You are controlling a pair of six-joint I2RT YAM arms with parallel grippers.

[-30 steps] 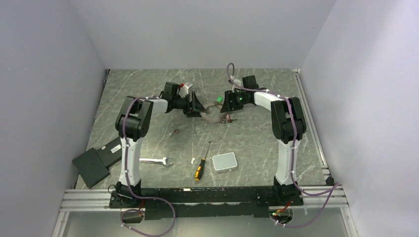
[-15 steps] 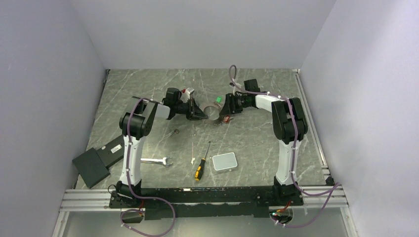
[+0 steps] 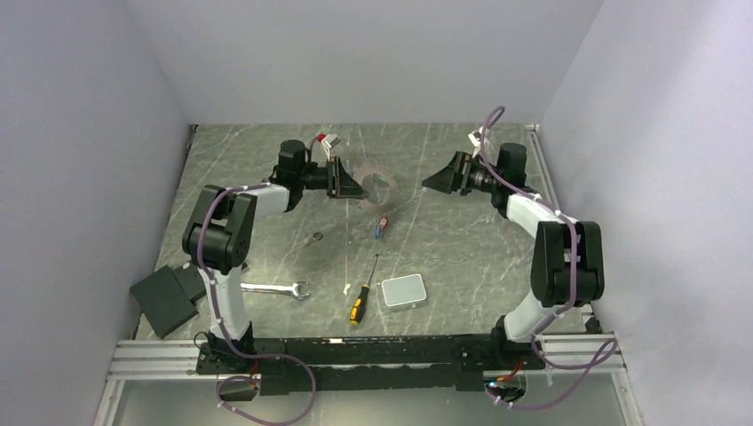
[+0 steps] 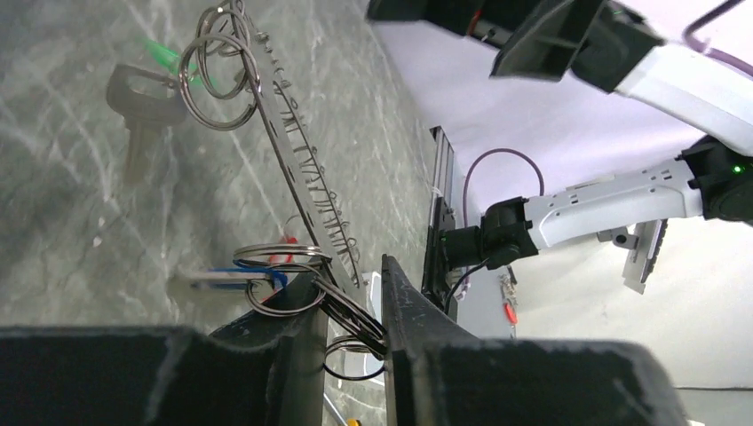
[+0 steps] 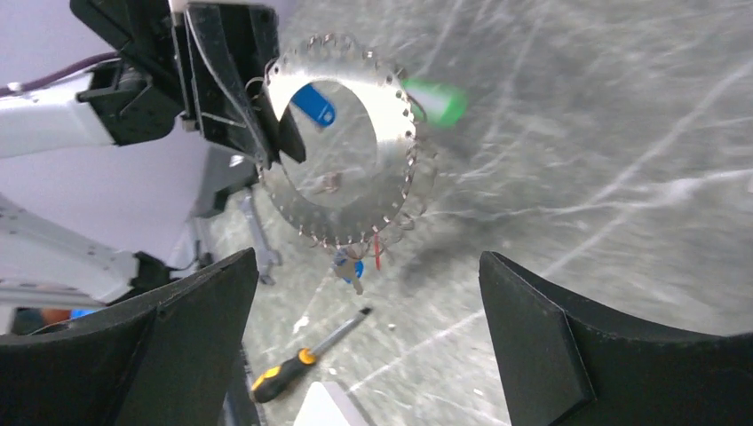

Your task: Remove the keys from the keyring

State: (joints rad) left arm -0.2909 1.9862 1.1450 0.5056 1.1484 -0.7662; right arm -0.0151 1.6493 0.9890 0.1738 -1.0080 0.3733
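My left gripper (image 3: 353, 185) is shut on the edge of the keyring (image 3: 376, 183), a thin silver loop held up off the table. In the left wrist view the fingers (image 4: 404, 306) pinch the keyring (image 4: 302, 160), and small split rings hang on it. In the right wrist view the keyring (image 5: 400, 115) faces me, with a blue tag (image 5: 315, 103) and a green tag (image 5: 439, 102) by it. Keys with red and blue tags (image 3: 382, 225) sit below it, and I cannot tell whether they hang or lie. My right gripper (image 3: 441, 177) is open, empty and well to the right of the ring.
A yellow-and-black screwdriver (image 3: 360, 300), a grey box (image 3: 403, 290) and a silver wrench (image 3: 281, 288) lie near the front. A small loose ring (image 3: 317, 237) lies left of centre. A black box (image 3: 165, 298) overhangs the table's left edge.
My right gripper has let go and drawn back to the right. My left gripper has carried the keyring up and back. The red- and blue-tagged keys now sit lower, toward the middle.
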